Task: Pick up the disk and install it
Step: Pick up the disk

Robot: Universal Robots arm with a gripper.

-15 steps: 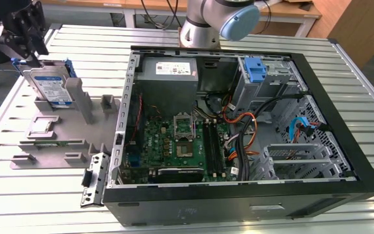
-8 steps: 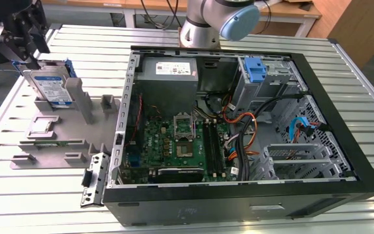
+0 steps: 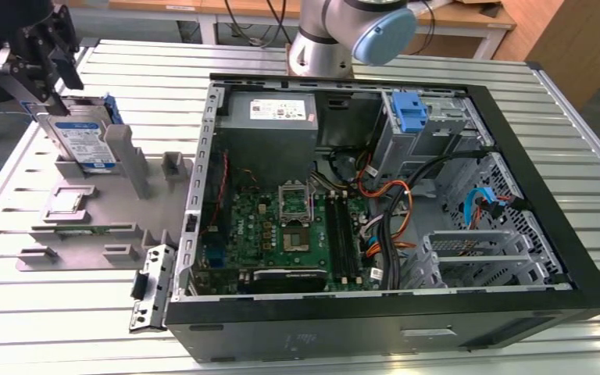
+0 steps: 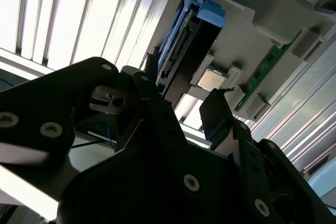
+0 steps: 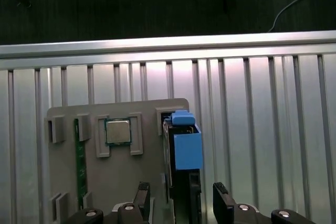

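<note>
Slatted table (image 5: 262,108) | end effector (image 5: 181,191) spread astride upright disk (image 5: 186,150) | gaps both sides

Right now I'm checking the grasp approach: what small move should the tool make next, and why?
Probably lower straight down a little: the open tool hovers above the upright disk, fingers flanking it with gaps both sides; closing now might catch only its top edge.

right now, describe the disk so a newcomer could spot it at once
At the exterior view's left of the open computer case, a grey tray lies on the table. The disk stands upright at its far end, below the gripper: silver, blue-framed, unlike the chip lying flat.
</note>
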